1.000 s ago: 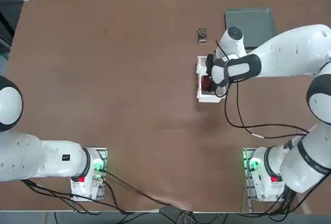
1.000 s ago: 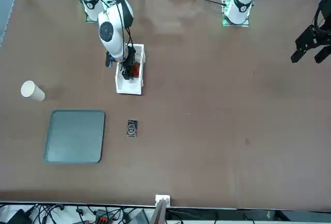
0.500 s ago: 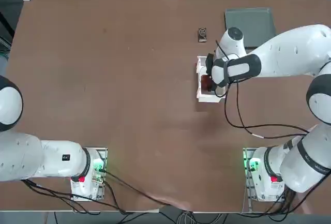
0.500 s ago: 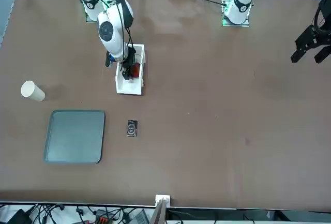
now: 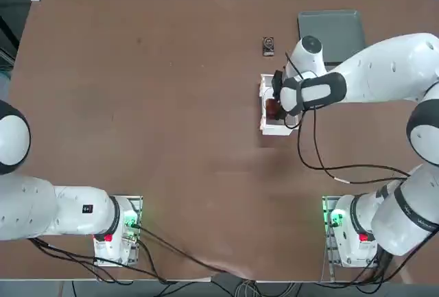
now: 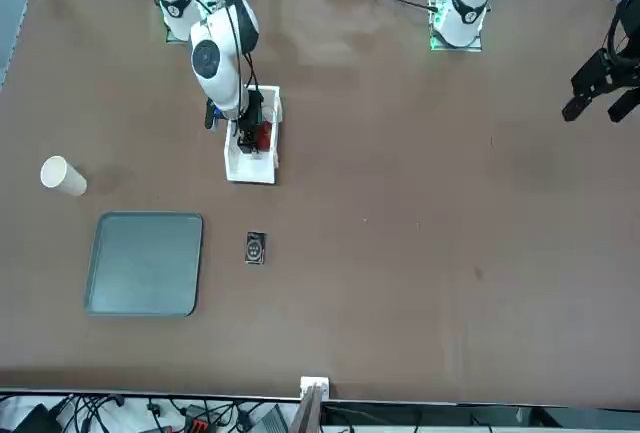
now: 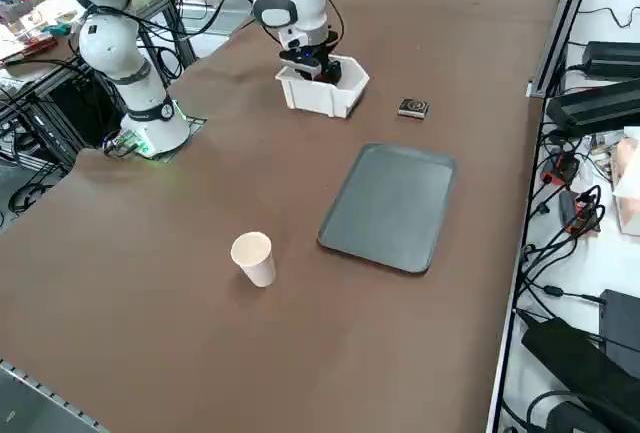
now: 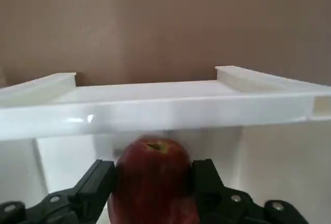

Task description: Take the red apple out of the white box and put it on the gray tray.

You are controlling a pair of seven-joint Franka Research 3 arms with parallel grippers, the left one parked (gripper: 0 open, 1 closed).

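The red apple lies inside the white box, near the wall closest to the robot. My right gripper reaches down into the box, its two black fingers pressed against the apple's sides, shut on it. From overhead, the gripper covers most of the apple in the white box. The front view shows a red patch of apple beside the gripper. The gray tray lies bare beyond the box; its place in the front view is, apart from the box.
A small black object lies on the table between the box and the tray. A paper cup stands off to the side beyond the tray's edge. Cables trail from the right arm over the brown table.
The gripper's fingers have closed in against the apple's sides. The arm has stayed over the box, which nudged very slightly.
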